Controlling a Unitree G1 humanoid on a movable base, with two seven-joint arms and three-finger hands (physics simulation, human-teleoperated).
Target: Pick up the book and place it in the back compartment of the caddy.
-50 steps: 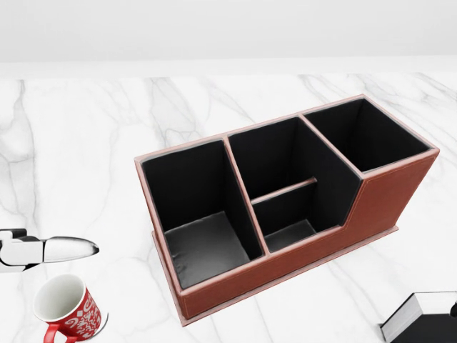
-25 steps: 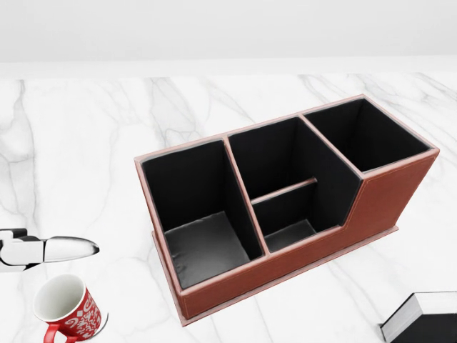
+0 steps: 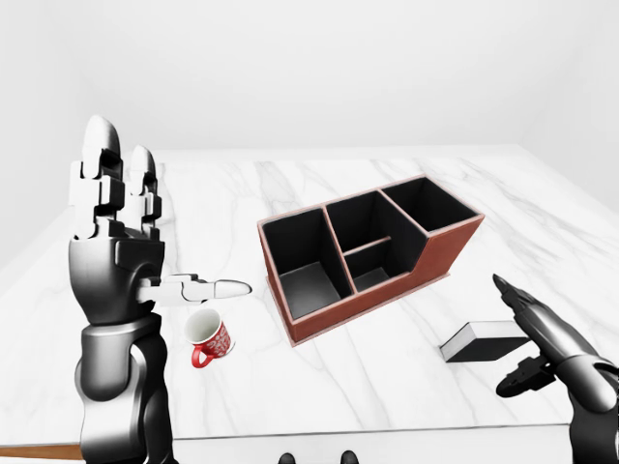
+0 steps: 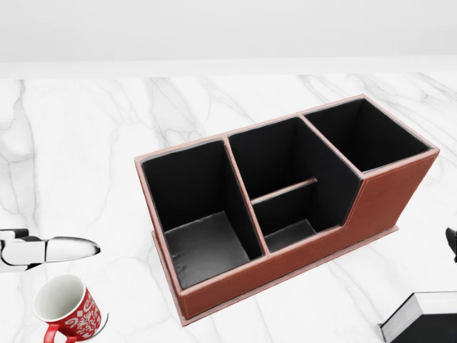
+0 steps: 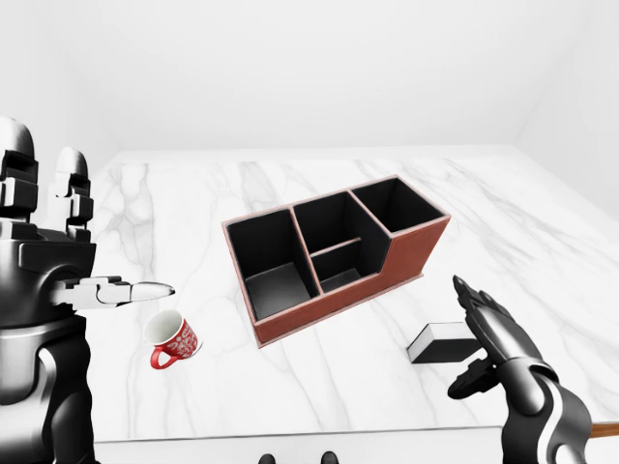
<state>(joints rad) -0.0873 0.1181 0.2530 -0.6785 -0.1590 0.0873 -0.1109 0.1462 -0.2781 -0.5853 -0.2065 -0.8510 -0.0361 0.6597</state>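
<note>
Since the earlier head views, a dark fingertip of the right hand (image 5: 498,338) has come into the head view at its right edge, just above the book (image 3: 481,341); nothing else there has shifted, and the camera holds the same framing.

The book stands upright on the white marble table (image 3: 406,367), black cover facing the near side, pale page edges facing the left of the eye views. It sits to the lower right of the caddy (image 3: 366,253), apart from it. In both eye views the right hand hovers at the book's right end with its fingers spread and unclosed; one long finger points up toward the top of the view and the thumb juts left, below the book's near edge. The fingers overlap the book's right end in the picture, but whether any of them touches the cover cannot be told.

The caddy is brown outside and black inside, standing at a slant, with a large compartment at its left end, a middle section split by a low divider, and a taller compartment at its upper right end. All of them hold nothing.

The left hand (image 3: 121,246) is raised at the left of the eye views, fingers upright and open, thumb pointing right, holding nothing. A red and white mug (image 3: 208,336) stands on the table just below that thumb.
</note>
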